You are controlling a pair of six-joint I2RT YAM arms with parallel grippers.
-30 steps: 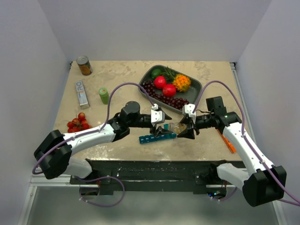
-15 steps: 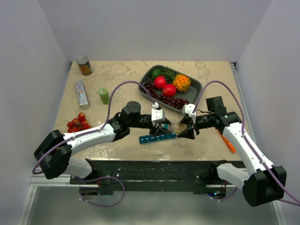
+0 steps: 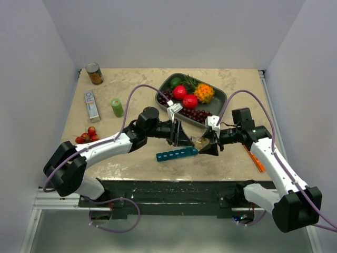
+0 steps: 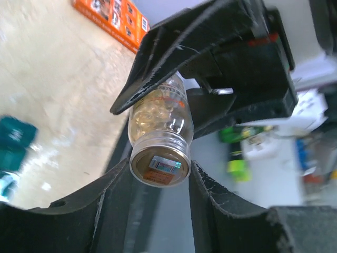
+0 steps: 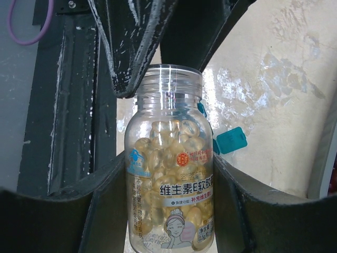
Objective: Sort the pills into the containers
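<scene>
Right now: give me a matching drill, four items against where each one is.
Items:
1 pill bottle
2 organiser
3 can
4 tray

Places:
a far left corner
b far side, holding fruit
c held off the table
d flat on the table, near the front edge

Pairs: 1-c, 2-d, 3-a, 4-b
</scene>
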